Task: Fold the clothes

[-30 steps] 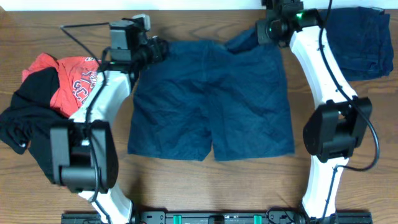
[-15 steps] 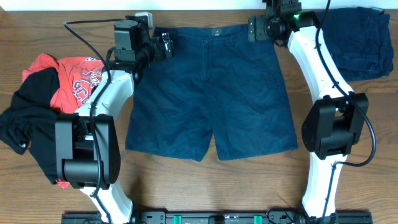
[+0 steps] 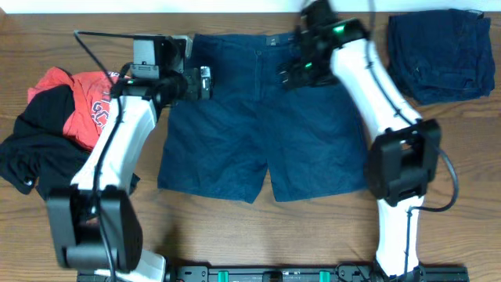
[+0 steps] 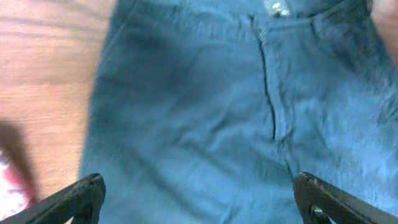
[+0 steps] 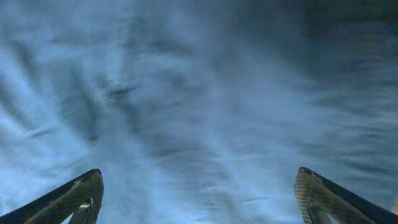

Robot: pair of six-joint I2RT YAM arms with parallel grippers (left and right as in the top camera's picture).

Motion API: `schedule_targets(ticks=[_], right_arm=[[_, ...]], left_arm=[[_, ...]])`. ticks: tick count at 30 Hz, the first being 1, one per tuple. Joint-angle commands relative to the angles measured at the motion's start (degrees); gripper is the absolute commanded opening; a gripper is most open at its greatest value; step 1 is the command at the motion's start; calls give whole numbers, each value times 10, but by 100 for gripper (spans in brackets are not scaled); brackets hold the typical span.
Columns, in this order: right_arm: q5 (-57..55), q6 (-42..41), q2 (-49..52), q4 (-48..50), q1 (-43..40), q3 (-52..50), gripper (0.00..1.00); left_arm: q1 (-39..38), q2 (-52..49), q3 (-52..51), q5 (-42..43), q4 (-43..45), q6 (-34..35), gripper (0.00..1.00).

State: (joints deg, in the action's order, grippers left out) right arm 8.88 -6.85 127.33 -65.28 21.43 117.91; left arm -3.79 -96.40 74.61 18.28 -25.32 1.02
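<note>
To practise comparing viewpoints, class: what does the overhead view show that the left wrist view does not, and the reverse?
Only overhead: the black garment, folded denim and right arm. Only left wrist: close detail of the fly seam, with the left gripper seen open from behind. Both: the shorts lying on the wooden table.

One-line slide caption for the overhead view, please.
Shorts spread flat on the table; left end effector and right end effector open over their upper half; clothes pile left, folded denim right.
</note>
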Motion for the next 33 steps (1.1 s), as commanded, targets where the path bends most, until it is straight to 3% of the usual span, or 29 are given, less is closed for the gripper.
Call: schedule_targets(ticks=[1,6,18,27,33], right_arm=[[-25,-40,-14,11,51,-32,98],[-37,-87,-14,63,98,-106,98],[-134,-77,-14,164,116,-236,99],[-152,76,-10,285,98,-325,99],[-153,315,-9,422,50,-400,99]], left_arm=[[4,61,6,-89,-40,-15,98],[14,144,6,-164,-110,26,98],[29,202,6,-164,-157,40,98],[29,200,6,-162,-162,40,98],[29,198,6,-161,-162,40,98]])
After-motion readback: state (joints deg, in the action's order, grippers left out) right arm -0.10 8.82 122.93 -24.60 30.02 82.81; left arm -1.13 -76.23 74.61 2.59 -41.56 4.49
